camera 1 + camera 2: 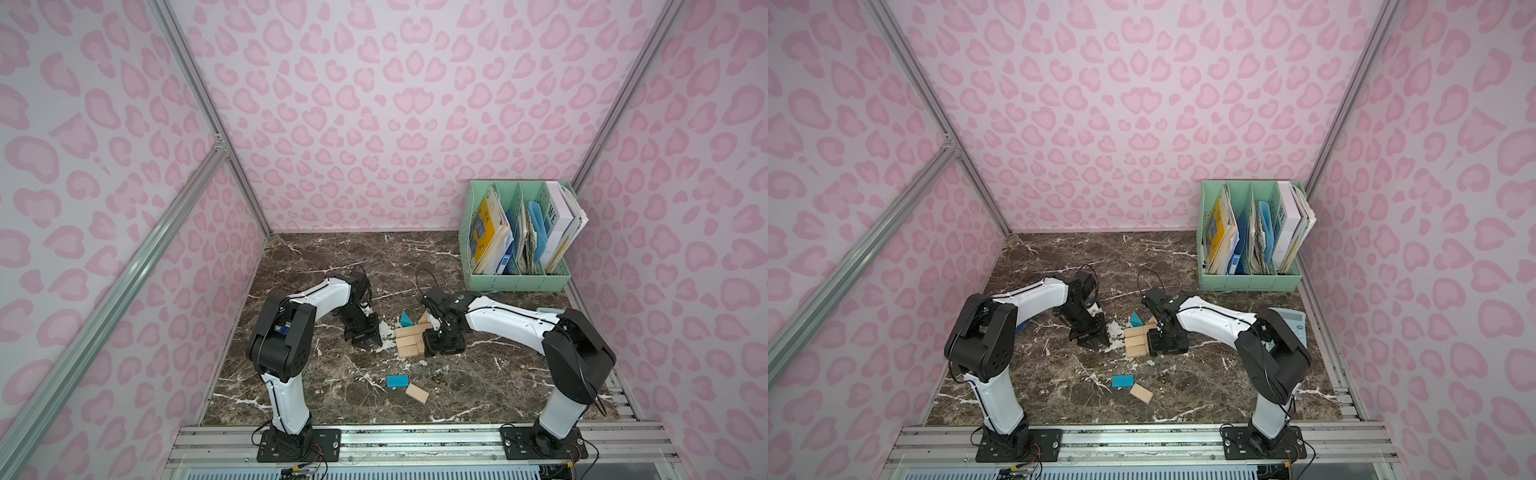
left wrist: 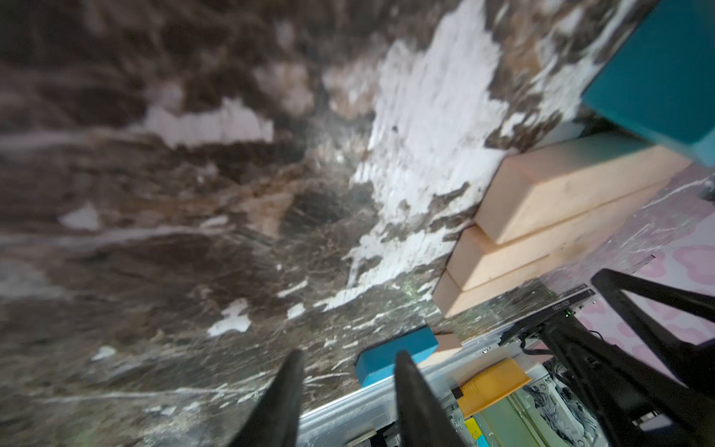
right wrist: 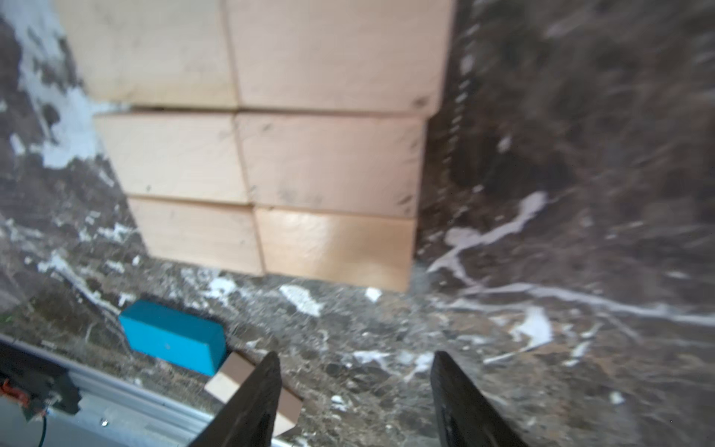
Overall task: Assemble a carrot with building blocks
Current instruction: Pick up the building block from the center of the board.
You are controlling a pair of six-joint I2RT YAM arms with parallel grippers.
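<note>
The carrot body (image 1: 409, 341) is a flat two-wide slab of tan blocks in both top views. A blue triangle (image 1: 406, 319) lies at its far end, beside a tan piece half hidden by my right arm. Close up, the slab (image 3: 271, 154) shows three rows. A loose blue rectangle (image 1: 397, 381) and a loose tan rectangle (image 1: 417, 393) lie nearer the front. My left gripper (image 1: 368, 340) hangs just left of the slab, open and empty (image 2: 349, 354). My right gripper (image 1: 441, 348) sits against the slab's right side, open and empty (image 3: 356, 356).
A green file organizer (image 1: 515, 237) full of papers stands at the back right corner. A light-blue calculator (image 1: 1289, 324) lies behind my right arm's elbow. Pink patterned walls close three sides, and a metal rail (image 1: 415, 440) runs along the front edge.
</note>
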